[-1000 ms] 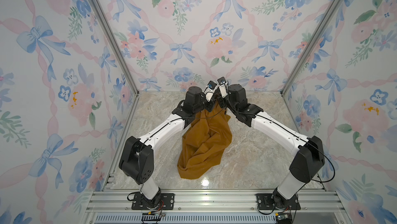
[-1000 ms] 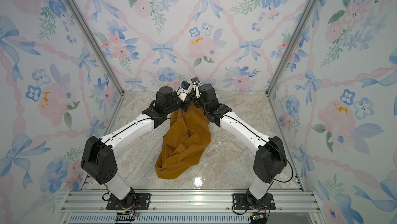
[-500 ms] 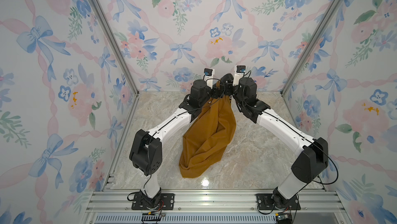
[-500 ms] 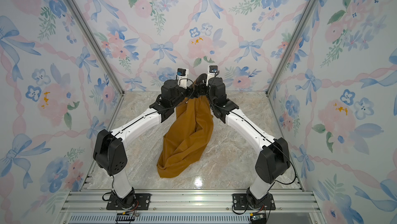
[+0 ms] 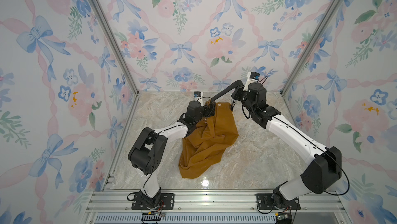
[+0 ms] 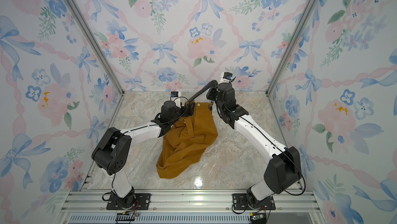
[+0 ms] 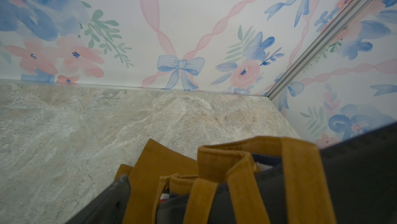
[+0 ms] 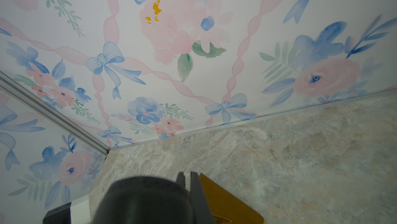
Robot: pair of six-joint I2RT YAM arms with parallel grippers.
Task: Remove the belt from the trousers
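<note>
Trousers (image 5: pixel 209 139): lying crumpled mid-frame on the marble surface (image 5: pixel 257 158).
Belt (image 5: pixel 223 90): arching from waistband up to right claw (image 5: pixel 234 96).
Right claw: clamping the belt.
Left claw (image 5: pixel 211 110): spreading open at the waistband.

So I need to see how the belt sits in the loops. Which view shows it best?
The left wrist view: the belt fills the close foreground, threaded under the trousers loops. Both top views show only a small black arc rising toward the right arm. The right wrist view shows no clear belt.
</note>
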